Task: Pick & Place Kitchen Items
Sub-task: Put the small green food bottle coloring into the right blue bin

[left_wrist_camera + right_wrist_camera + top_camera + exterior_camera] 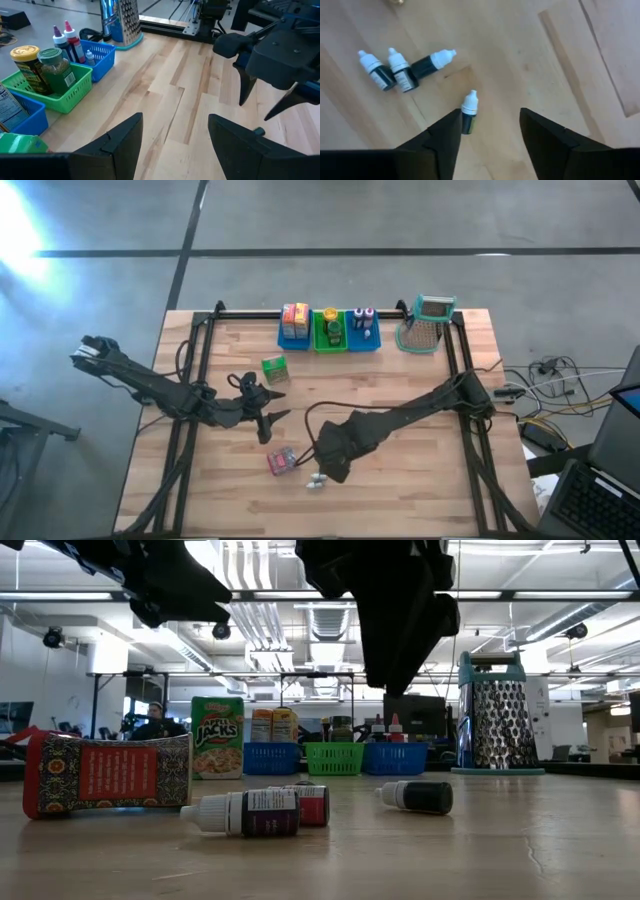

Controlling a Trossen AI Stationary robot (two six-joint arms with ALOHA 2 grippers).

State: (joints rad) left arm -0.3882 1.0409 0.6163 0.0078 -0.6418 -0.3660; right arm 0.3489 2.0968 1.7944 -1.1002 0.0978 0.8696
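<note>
The right gripper (489, 131) hangs over a small bottle (468, 112), fingers apart and empty; lying loose beside three others (400, 70), it could roll away.

Rows of ceiling strip lights (250, 620) fill the room with even, bright light, and in the low view both arms are only dark silhouettes against them. A strong white glare (20, 230) burns the grey concrete floor (400, 220) in the high view. The pale wooden table top (450, 850) is blurred nearest the low camera.
</note>
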